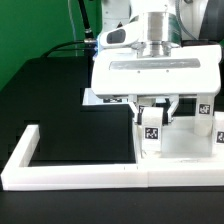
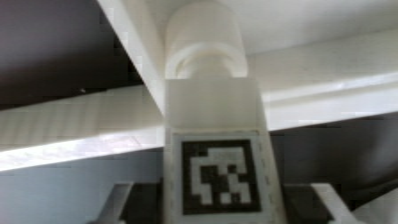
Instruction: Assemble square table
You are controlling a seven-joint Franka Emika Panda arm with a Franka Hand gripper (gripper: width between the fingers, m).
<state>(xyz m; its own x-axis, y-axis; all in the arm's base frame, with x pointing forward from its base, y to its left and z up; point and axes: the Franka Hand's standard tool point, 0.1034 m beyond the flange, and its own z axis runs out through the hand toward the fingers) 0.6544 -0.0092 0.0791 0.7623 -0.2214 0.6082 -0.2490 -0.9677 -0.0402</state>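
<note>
Hand (image 1: 152, 107) clamps tagged leg (image 1: 151, 128) | wrist: leg bottom (image 2: 201, 55) meets slab (image 2: 320, 85)

white tagged leg (image 1: 151, 131) upright, on slab (image 1: 155, 72)

1. Arm comes in from above, wrist tilted, gripper (image 1: 152, 113) pointing down at a slant.
2. It sits over the desk's near edge, toward the exterior view's right, close to the near corner on that side.
3. Fingers (image 1: 139, 108) are parted only as far as the tagged leg (image 1: 152, 126) between them, pads against its sides.
4. Wrist view: finger tips (image 2: 121, 205) flank the leg (image 2: 217, 150) on both sides, leg centred in the grasp.
</note>
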